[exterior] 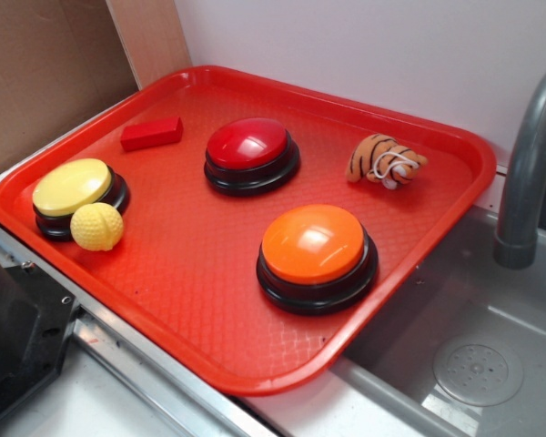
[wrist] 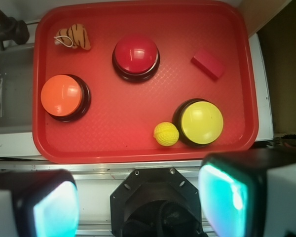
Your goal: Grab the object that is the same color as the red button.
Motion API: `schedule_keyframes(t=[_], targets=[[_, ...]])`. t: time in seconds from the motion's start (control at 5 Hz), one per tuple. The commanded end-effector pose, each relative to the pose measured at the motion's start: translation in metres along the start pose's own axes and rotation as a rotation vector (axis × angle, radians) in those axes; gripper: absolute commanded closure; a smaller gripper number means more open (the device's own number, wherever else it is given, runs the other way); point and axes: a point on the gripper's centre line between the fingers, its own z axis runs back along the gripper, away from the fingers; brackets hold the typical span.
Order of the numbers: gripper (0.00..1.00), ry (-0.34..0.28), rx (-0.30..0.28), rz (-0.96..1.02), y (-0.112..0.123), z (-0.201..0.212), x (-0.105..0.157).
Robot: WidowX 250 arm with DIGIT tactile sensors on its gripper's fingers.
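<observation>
A small flat red block (exterior: 151,134) (wrist: 207,64) lies on the red tray (exterior: 182,300) (wrist: 138,148) near its far left corner in the exterior view. The red button (exterior: 251,152) (wrist: 136,56), a glossy dome on a black base, stands in the tray's middle back. My gripper (wrist: 140,202) shows only in the wrist view, high above the robot base and off the tray's near edge. Its jaws stand wide apart with nothing between them. The teal pads (wrist: 222,197) frame the lower corners. The gripper is out of the exterior view.
An orange button (exterior: 317,255) (wrist: 64,96), a yellow button (exterior: 75,193) (wrist: 201,122), a yellow ball (exterior: 96,226) (wrist: 166,134) and a striped tiger toy (exterior: 386,161) (wrist: 73,38) share the tray. A grey sink (exterior: 473,364) with a faucet (exterior: 528,164) lies to the right. Cardboard (exterior: 45,64) stands behind.
</observation>
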Motion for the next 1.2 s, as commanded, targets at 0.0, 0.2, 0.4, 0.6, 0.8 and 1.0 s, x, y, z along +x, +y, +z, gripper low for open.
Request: schedule_keyframes(t=[0.0,0.2,0.4,0.6,0.8,1.0], targets=[[0.0,0.0,0.0,0.0,0.0,0.0,0.0],[0.0,-0.031,-0.031,0.039,0.013,0.026,0.037],[0.0,-0.017,-0.038,0.022,0.031,0.033,0.073],[0.0,0.094,0.031,-0.054,0.064,0.001,0.119],[0.0,0.19,0.063,-0.187,0.109,-0.048,0.136],[0.0,0.226,0.107,-0.345,0.15,-0.091,0.145]])
